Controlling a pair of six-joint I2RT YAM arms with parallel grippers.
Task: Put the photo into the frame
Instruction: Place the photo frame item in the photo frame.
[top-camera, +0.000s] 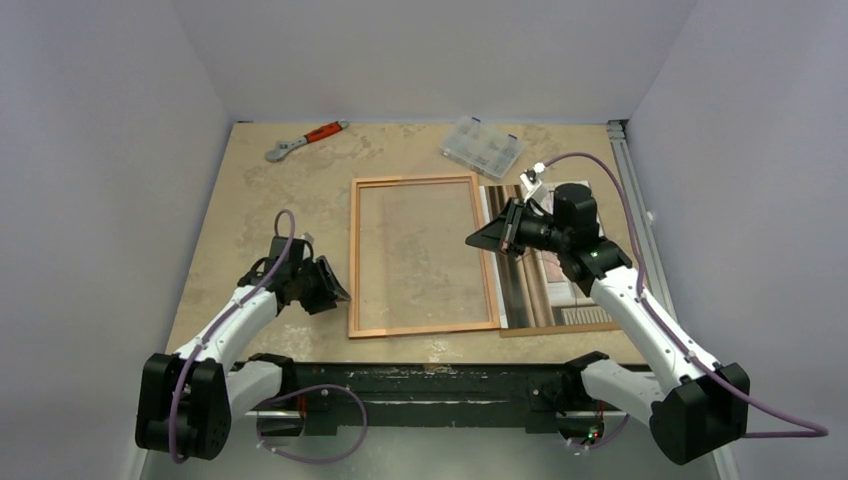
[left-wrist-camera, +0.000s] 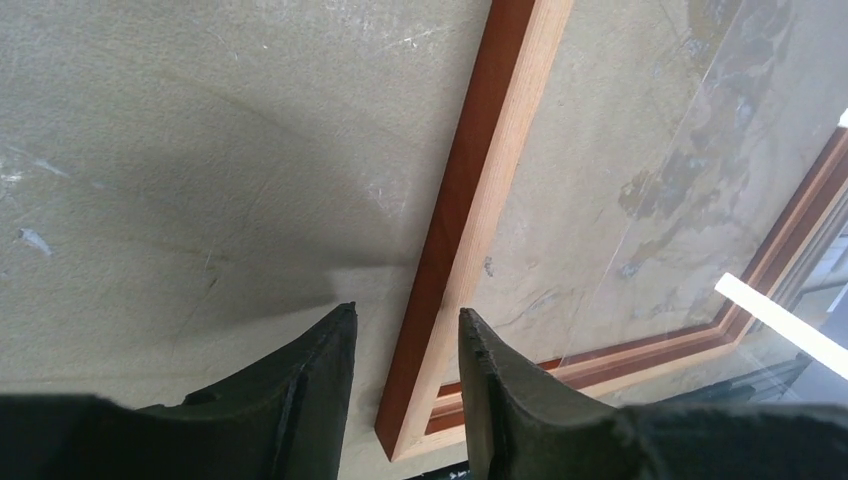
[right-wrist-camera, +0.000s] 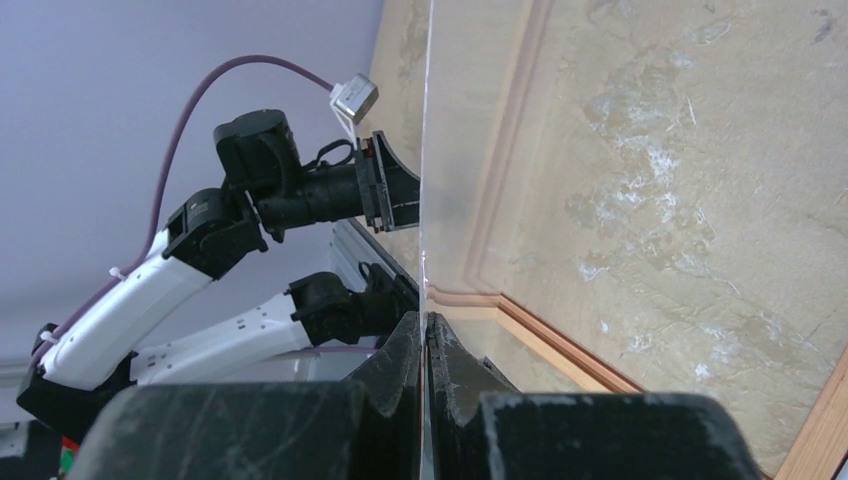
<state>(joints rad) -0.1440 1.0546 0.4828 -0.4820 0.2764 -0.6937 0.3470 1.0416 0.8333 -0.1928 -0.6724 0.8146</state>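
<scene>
Top external: one frame (top-camera: 354, 260), one photo (top-camera: 530, 290); right end effector (top-camera: 478, 238) pinches pane (top-camera: 425, 250).

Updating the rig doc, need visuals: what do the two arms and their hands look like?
Both match: white shell links, black joint housings, black bases, on the left arm and the right arm alike. Each carries a purple cable running along it to the wrist. The left hand and the right hand each have two black, tapered, scuffed fingers. No sleeves or readable markings show.
</scene>
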